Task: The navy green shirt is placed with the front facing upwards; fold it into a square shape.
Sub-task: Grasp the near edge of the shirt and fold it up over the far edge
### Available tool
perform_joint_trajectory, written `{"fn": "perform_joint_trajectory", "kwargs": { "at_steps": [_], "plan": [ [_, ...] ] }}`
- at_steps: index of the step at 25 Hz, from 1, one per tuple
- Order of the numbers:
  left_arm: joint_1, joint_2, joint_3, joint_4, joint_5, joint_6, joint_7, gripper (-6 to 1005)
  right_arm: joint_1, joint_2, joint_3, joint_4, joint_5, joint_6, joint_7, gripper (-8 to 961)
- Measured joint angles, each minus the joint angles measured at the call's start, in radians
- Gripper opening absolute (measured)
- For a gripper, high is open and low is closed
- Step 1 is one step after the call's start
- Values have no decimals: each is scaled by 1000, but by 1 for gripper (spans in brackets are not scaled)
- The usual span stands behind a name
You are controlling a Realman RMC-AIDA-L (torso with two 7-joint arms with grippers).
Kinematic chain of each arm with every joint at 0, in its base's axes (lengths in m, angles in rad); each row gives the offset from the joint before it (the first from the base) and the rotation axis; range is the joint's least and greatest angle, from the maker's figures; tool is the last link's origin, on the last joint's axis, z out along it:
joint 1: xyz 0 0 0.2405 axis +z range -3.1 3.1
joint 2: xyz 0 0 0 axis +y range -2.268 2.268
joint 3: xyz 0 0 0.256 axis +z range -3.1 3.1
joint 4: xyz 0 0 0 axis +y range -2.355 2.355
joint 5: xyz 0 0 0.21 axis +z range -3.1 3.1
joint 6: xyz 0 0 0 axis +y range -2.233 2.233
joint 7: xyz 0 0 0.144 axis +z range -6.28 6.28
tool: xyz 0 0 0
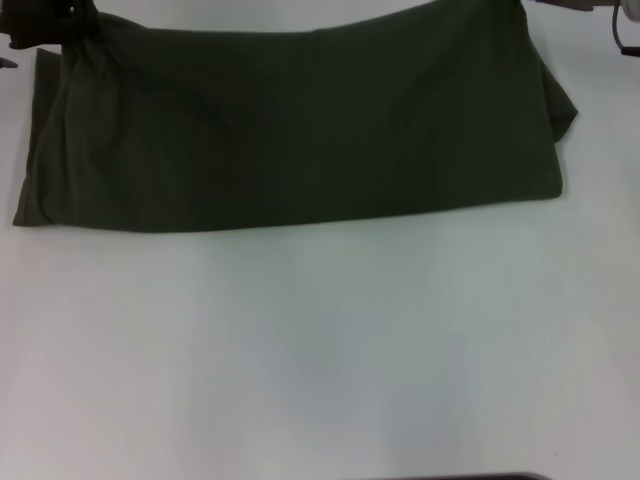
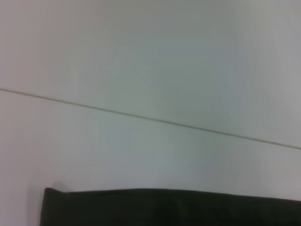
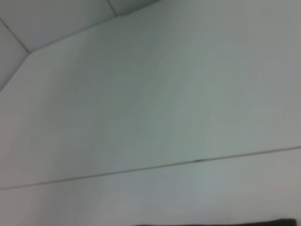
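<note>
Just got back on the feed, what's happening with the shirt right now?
The navy green shirt lies across the far part of the white table as a wide band, plain side up, no lettering showing. The left gripper is at its far left corner and the right gripper near its far right corner, both mostly outside the head view.

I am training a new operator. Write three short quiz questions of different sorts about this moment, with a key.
1. True or false: the cream chest lettering of the navy green shirt shows in the head view.
2. Multiple choice: the shirt lies as (A) a wide band across the far part of the white table, (B) a small square, (C) a ball.
3. Fill in: the left claw is at the shirt's far ___ corner.

Key: 1 false, only plain green cloth shows; 2 A; 3 left.
</note>
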Motion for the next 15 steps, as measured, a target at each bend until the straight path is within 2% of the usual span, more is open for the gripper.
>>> {"fn": "perform_joint_trajectory", "kwargs": {
  "at_steps": [15],
  "plan": [
    [-6,-24,0,-24,1,-66,7,78,9,7,-33,30,0,74,-2,32]
  ]
}}
